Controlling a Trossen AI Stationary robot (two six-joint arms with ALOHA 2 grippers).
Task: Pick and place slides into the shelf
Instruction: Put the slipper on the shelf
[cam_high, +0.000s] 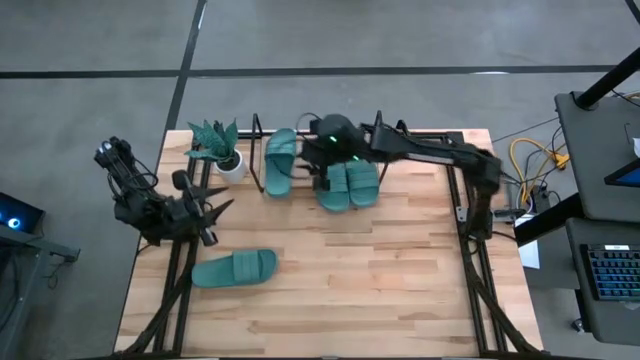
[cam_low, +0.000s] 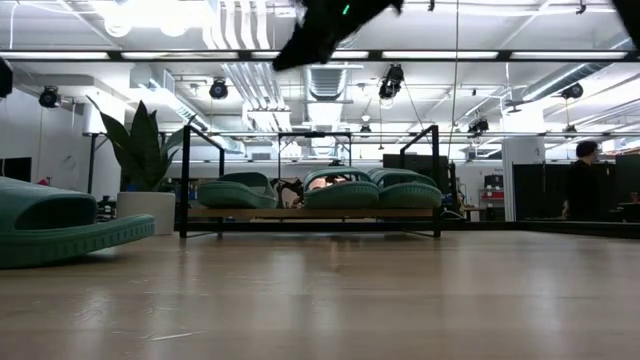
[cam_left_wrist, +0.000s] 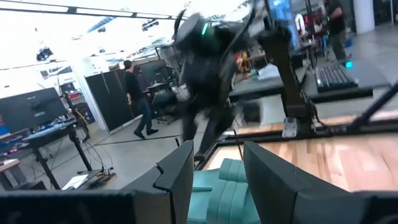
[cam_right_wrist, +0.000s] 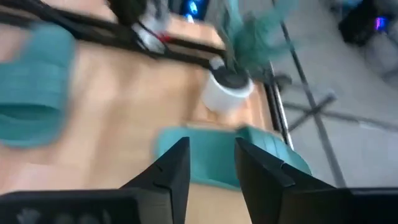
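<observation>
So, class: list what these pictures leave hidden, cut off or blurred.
- Right pincer, high view: motion blur smears the tips, over the shelf.
- Low view: loose slide cut by the picture's left edge.
- Right wrist view: motion blur smears the potted plant.

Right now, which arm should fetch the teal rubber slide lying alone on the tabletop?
Left. Its end effector hangs open just beside the lone teal rubber slide sandal, while the right end effector is over the light-wood shelf, far from it.
</observation>
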